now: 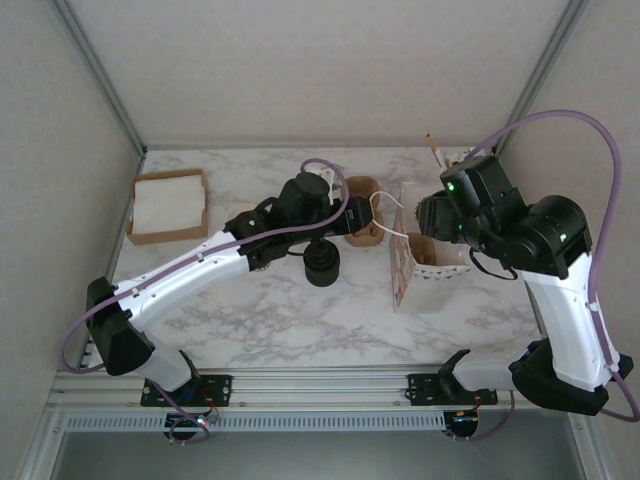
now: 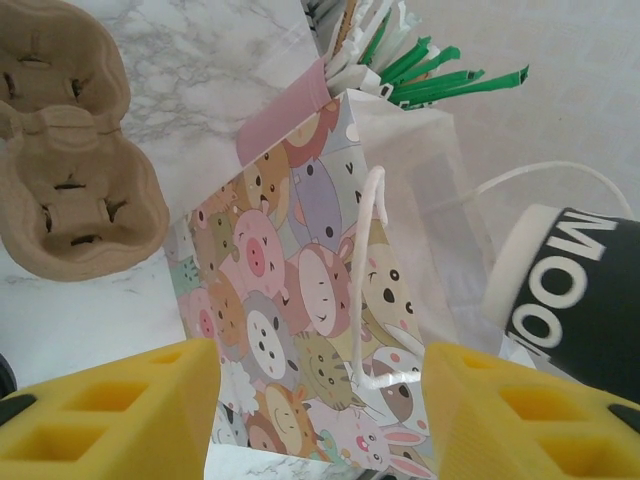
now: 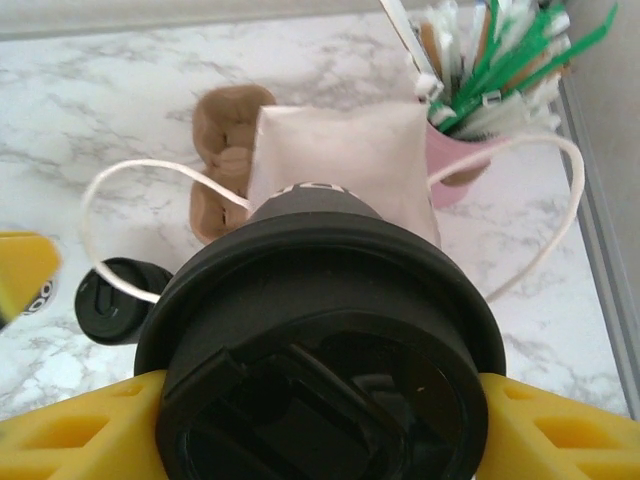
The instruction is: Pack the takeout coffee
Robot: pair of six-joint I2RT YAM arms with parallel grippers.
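From the right wrist, the right gripper (image 3: pixel 320 425) has its yellow fingers (image 3: pixel 70 425) clamped on either side of the coffee cup (image 3: pixel 320 330), just under its black lid. The cup is held upright in the air, over the pale open mouth of the paper bag (image 3: pixel 340 150). A white cord handle (image 3: pixel 95 205) loops out to the left. Beyond the bag sit a brown cup carrier (image 3: pixel 222 130) and a pink pot of stirrers (image 3: pixel 485 80) near the far right corner of the counter. A second lidded cup (image 3: pixel 113 300) stands to the left of the bag.

From the left wrist, the left gripper (image 2: pixel 320 410) has its fingers apart with nothing between them, aimed at the bag's cartoon-animal side. A dark lettered cup shows at the right, its pale end towards the bag's opening.

The step in hand looks like lowering the cup into the bag. It should go well if the cup stays level and comes straight down the middle of the mouth, clear of both cords. The grip should let go only once the base rests on the bag's floor, since the light bag could tip.

From above, the marble-patterned counter (image 1: pixel 300 320) carries a box of napkins (image 1: pixel 168 205) near its far left corner. Pale walls close three sides, and a metal rail runs along the near edge.
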